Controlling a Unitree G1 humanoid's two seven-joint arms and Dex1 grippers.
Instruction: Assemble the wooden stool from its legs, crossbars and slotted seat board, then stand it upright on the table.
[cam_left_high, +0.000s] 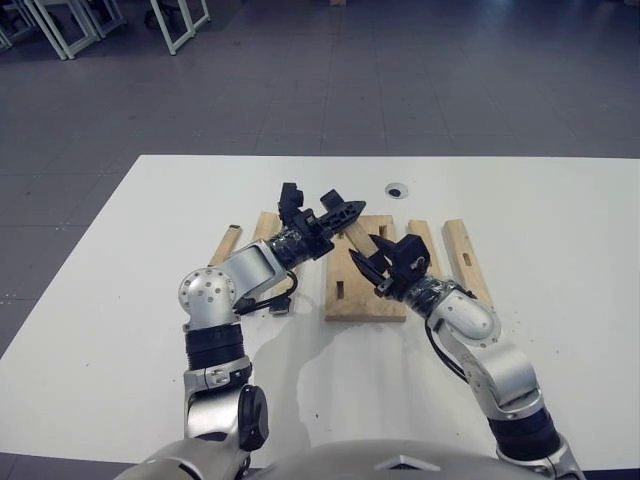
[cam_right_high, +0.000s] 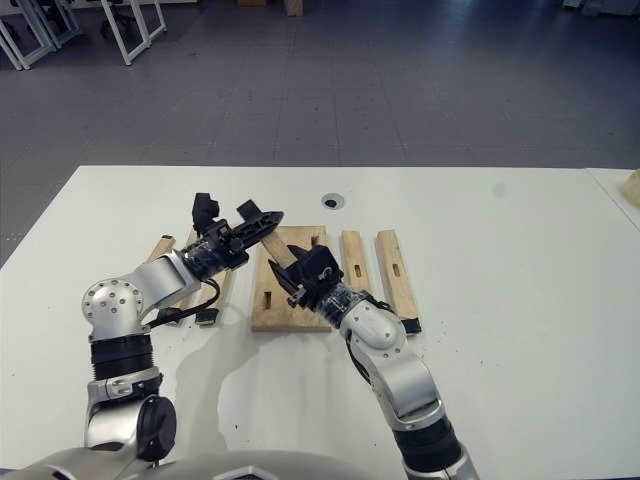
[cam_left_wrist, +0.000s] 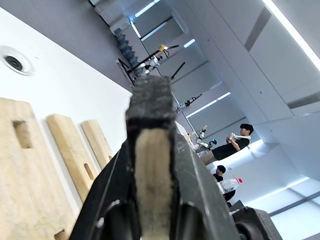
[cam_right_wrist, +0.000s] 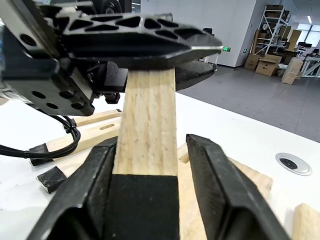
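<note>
Over the middle of the white worktop, somewhat nearer its far edge, both tools are at one wooden crossbar, held tilted in the air. The left tool is clamped on the crossbar's upper end. The right tool is opening its fingers around the lower, black-capped end. Beneath them the slotted seat board lies flat on the worktop. Toward the right edge, two slotted bars lie side by side just beside the board. Toward the left edge lie three more wooden pieces, partly under the left arm. A round grommet sits beyond the board.
</note>
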